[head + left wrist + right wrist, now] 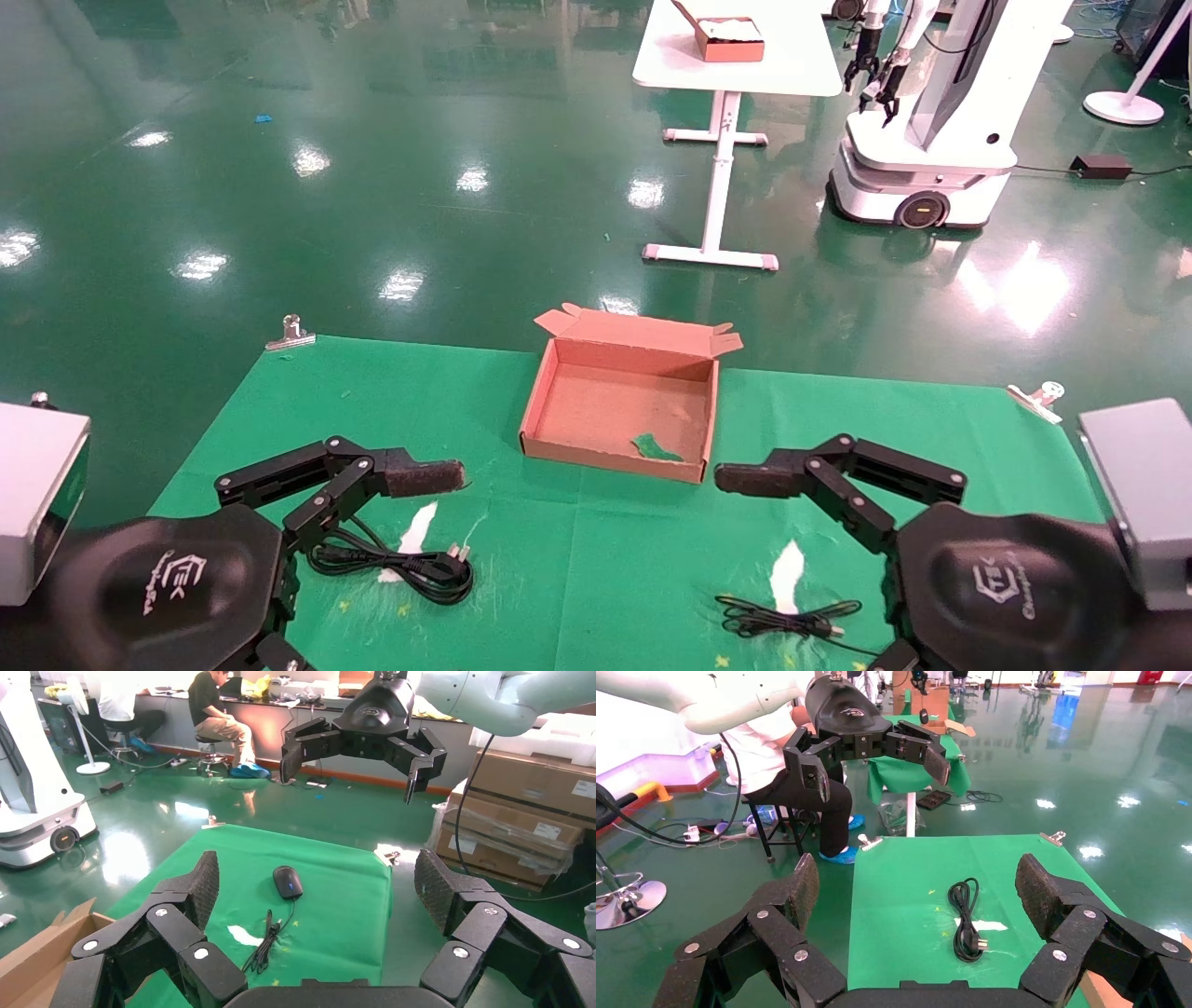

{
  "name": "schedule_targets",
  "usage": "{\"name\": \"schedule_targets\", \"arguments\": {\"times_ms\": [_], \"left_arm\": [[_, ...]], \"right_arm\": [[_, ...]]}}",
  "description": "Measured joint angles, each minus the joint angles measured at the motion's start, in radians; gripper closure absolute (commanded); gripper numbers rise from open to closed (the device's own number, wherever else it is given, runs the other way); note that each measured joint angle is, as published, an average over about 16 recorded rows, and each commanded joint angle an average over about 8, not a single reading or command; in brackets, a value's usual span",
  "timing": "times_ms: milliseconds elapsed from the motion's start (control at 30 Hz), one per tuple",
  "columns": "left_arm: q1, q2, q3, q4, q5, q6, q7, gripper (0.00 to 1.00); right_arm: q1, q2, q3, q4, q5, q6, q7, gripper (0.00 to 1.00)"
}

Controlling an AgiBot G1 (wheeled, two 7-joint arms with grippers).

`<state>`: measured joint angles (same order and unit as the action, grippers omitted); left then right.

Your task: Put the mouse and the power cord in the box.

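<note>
I see both hands spread wide, empty. Left hand [372, 522] hovers just above power cord [396, 563]; mouse [287, 881] under right hand [801, 522]. Box [549, 401] open btwn hands, farther out on surface [577, 578].

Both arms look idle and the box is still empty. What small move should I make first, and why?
Probably lower the left gripper onto the power cord. The cord lies coiled on the green cloth right beside that gripper, whose fingers are open. The box sits open ahead. The right gripper, also open, hovers near the mouse.
</note>
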<state>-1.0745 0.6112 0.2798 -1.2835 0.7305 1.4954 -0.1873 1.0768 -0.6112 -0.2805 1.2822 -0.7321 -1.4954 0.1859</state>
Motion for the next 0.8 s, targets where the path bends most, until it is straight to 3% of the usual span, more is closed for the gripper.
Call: {"name": "schedule_targets", "arguments": {"times_ms": [800], "left_arm": [[0.000, 0.000, 0.000, 0.000, 0.000, 0.000, 0.000, 0.00]], "right_arm": [[0.000, 0.000, 0.000, 0.000, 0.000, 0.000, 0.000, 0.00]]}}
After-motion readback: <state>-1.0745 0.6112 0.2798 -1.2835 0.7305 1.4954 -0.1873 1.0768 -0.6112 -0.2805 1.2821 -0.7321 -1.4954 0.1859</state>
